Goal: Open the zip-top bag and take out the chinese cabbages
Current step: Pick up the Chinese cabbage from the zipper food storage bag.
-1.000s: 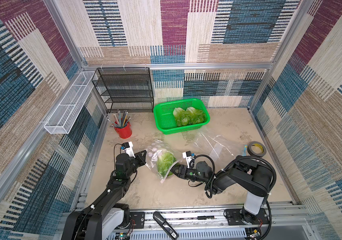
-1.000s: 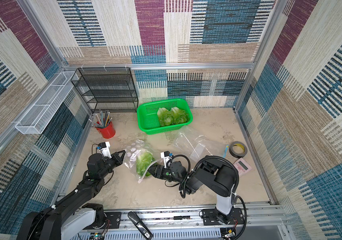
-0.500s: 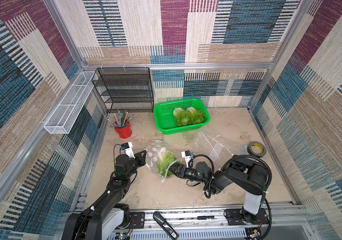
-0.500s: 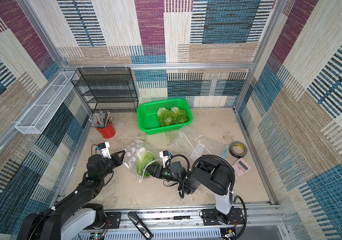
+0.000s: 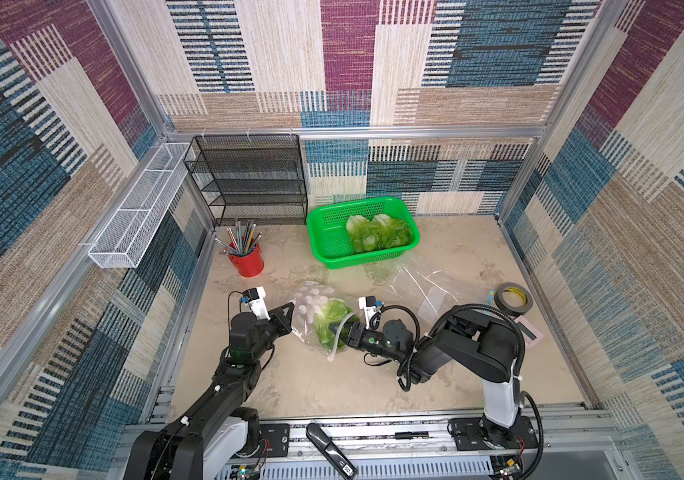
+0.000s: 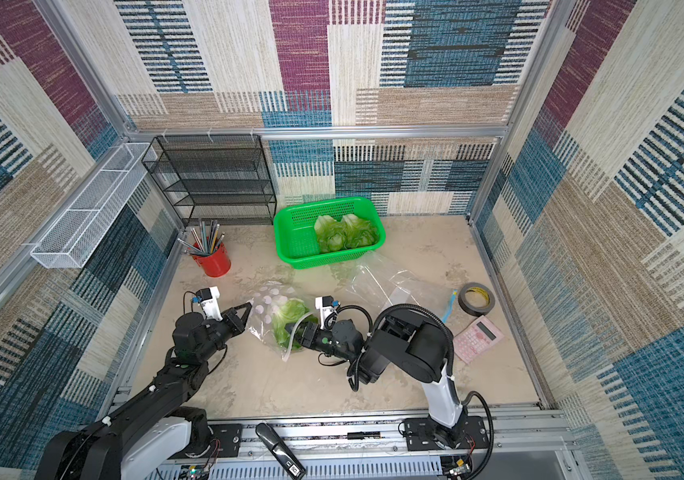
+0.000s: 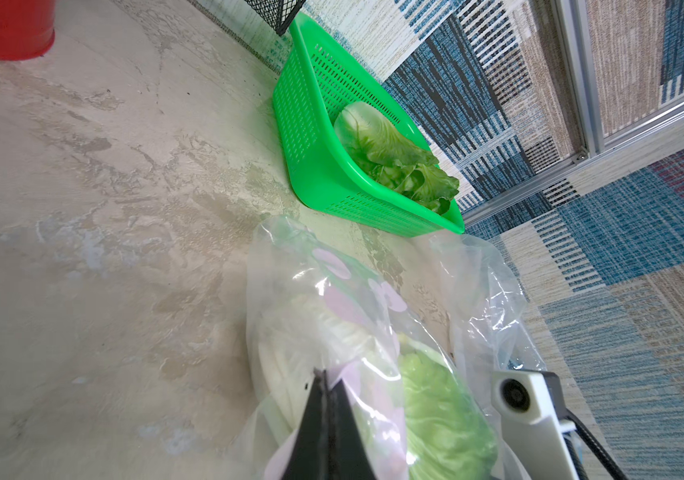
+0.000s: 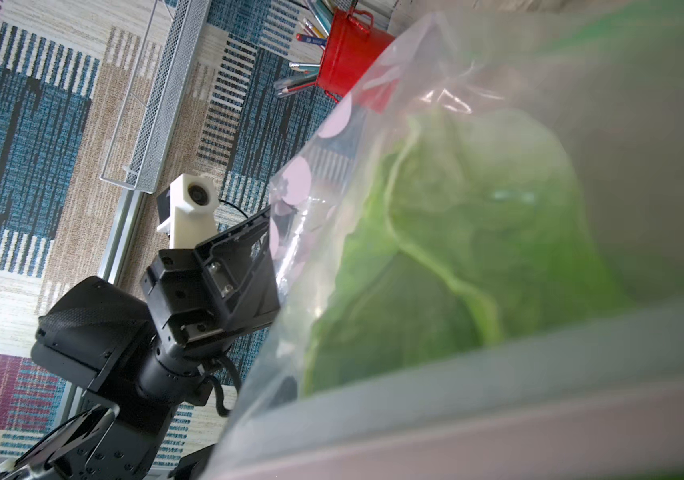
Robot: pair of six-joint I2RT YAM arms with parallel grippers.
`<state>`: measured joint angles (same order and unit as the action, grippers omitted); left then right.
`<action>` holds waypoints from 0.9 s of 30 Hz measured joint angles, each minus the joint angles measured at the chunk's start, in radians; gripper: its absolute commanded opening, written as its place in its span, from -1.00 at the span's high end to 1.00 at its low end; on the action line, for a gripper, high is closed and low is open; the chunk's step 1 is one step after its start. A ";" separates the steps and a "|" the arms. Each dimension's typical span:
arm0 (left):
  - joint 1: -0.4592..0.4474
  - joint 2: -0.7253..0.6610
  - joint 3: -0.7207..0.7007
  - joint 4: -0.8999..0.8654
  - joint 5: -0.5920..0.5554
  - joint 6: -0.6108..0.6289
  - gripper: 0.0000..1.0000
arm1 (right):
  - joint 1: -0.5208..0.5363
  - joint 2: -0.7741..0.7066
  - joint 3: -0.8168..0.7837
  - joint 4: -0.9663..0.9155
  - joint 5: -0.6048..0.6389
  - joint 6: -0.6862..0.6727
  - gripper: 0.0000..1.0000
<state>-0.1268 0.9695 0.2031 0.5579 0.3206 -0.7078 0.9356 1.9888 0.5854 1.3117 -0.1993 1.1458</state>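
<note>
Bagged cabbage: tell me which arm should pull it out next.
Right. The right gripper sits at the bag mouth, right by the cabbage. The left gripper is shut on the bag's far end, so it probably serves best as the anchor.

The right gripper (image 5: 342,331) has slid on toward the left arm. A second ago its tips were just at the open mouth of the bag (image 5: 310,300), and in a top view they now reach deeper in, against the leafy end of the cabbage (image 5: 327,319) inside. The white camera block (image 5: 367,306) on its wrist has come along and now sits just beside the bag's edge. Behind it the right arm's elbow (image 5: 477,332) has swung the same way — a small shift, away from the roll of tape (image 5: 512,297).
</note>
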 measured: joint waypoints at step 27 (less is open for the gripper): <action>0.000 0.020 0.022 -0.047 -0.239 0.178 1.00 | -0.073 -0.527 -0.154 -0.439 -0.130 -0.136 1.00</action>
<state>-0.1272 0.9894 0.2249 0.5110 0.0818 -0.5301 0.8623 1.4620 0.4309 0.8722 -0.3294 1.0100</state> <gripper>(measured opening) 0.049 0.069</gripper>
